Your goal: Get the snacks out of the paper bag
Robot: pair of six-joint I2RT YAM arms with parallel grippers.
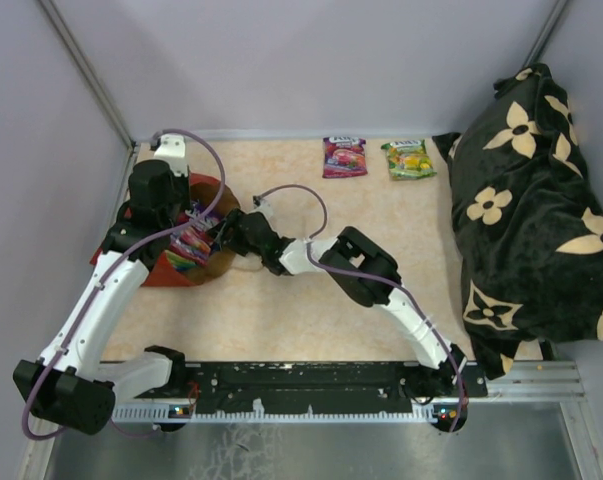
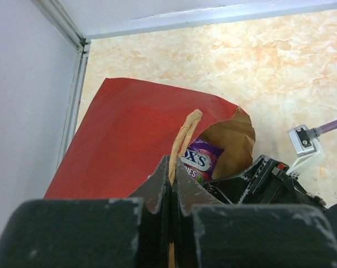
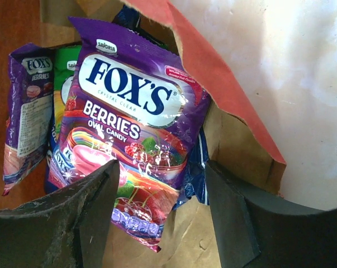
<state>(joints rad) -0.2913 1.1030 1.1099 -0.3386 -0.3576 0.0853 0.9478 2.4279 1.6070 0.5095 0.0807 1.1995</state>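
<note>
The red paper bag (image 1: 159, 268) lies on its side at the table's left, mouth toward the middle. My left gripper (image 2: 172, 167) is shut on its thin brown loop handle (image 2: 185, 131) and holds the mouth up. My right gripper (image 3: 162, 206) reaches into the bag's mouth (image 3: 235, 148) with its jaws open on either side of the lower end of a purple Fox's berries packet (image 3: 129, 117). Behind that packet sit a second purple packet (image 3: 27, 106), a green one (image 3: 65, 84) and a blue one (image 3: 200, 167). Two snacks lie out on the table: a purple-red packet (image 1: 344, 157) and a green packet (image 1: 409, 159).
A black flower-patterned cloth (image 1: 531, 210) fills the table's right side. Walls close in at the left and the back. The right arm (image 1: 361, 265) stretches across the middle of the table toward the bag.
</note>
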